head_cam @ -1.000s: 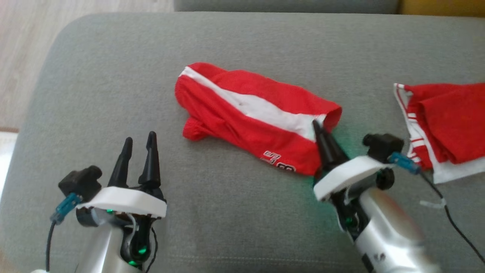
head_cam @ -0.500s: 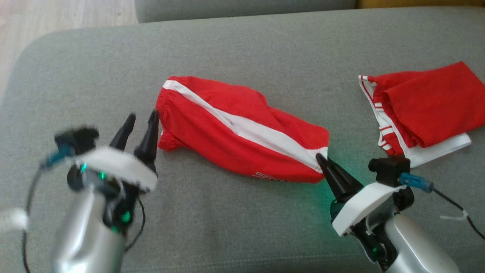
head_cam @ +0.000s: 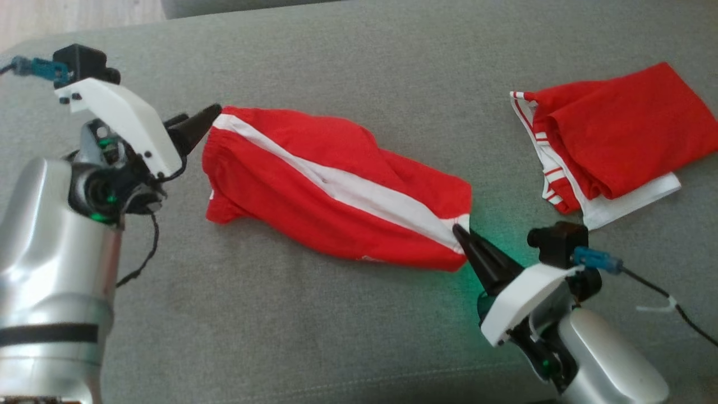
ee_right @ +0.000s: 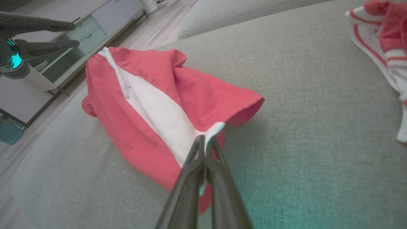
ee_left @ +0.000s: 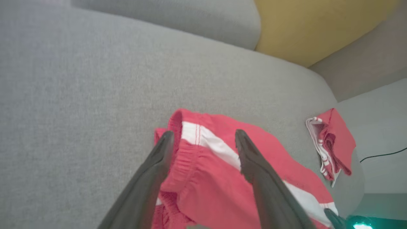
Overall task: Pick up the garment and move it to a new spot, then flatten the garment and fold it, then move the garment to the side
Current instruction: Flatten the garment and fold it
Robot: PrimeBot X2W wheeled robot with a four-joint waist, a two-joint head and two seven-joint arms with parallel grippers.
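Room: pale wood floor [head_cam: 67,14] beyond the sofa, a pale drawer cabinet [ee_right: 95,22] standing on it

Surface: broad grey sofa cushion [head_cam: 359,62], soft weave; a yellow cushion [ee_left: 311,28] at its back corner

Garment: the red shorts [head_cam: 336,191] with a white side stripe lie mid-cushion, drawn out on a diagonal between the two arms. Rumpled through the middle, one lobe bunched at the near left. A second garment [head_cam: 611,146], red and white, sits folded well apart at the right; not in play

At the leg end, the right gripper [head_cam: 461,231] is clenched on the hem at the white stripe; the hem opening gapes beside it. At the waist end, the left gripper [ee_left: 204,135] has its jaws spread, one finger either side of the elastic waistband, nothing pinched

Step, as judged: flattening. Relocation looks done, fold not begun. Next move calls for the left to close on the waistband, then both arms to draw apart and lay the cloth flat. The cushion is soft, so the cloth may drag rather than slide
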